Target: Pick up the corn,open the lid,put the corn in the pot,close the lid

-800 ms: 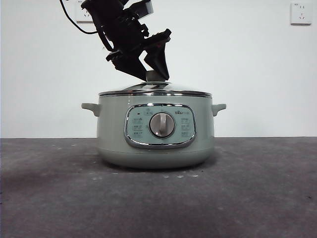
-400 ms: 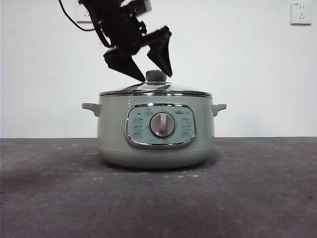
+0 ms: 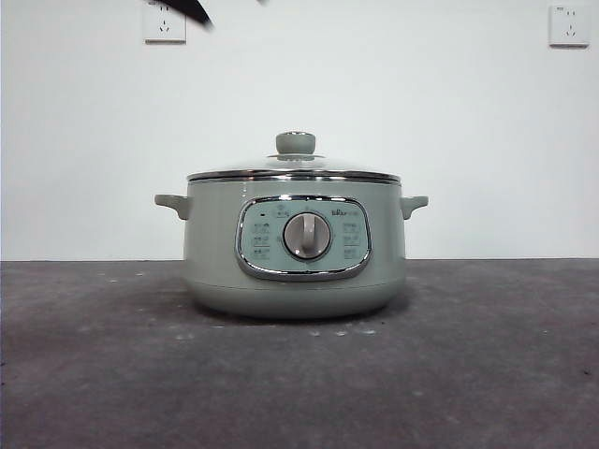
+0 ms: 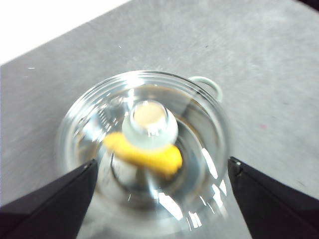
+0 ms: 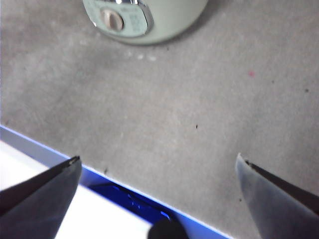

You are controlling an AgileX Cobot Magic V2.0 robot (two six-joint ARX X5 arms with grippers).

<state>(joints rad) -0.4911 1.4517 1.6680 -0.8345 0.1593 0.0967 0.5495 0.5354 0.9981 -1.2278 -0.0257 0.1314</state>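
- Front view: the pot (image 3: 295, 245) stands on the desk (image 3: 487, 374) with the lid (image 3: 294, 168) seated on it; a glass lid looks fragile and slick, so the knob (image 3: 295, 142) is the likely place to take hold.
- Left wrist view: the left end effector (image 4: 159, 172), spread wide and empty, hangs above the lid; the corn (image 4: 144, 153) lies inside, under the glass.
- Right wrist view: the right end effector (image 5: 158, 164) waits spread over bare desk, holding nothing.
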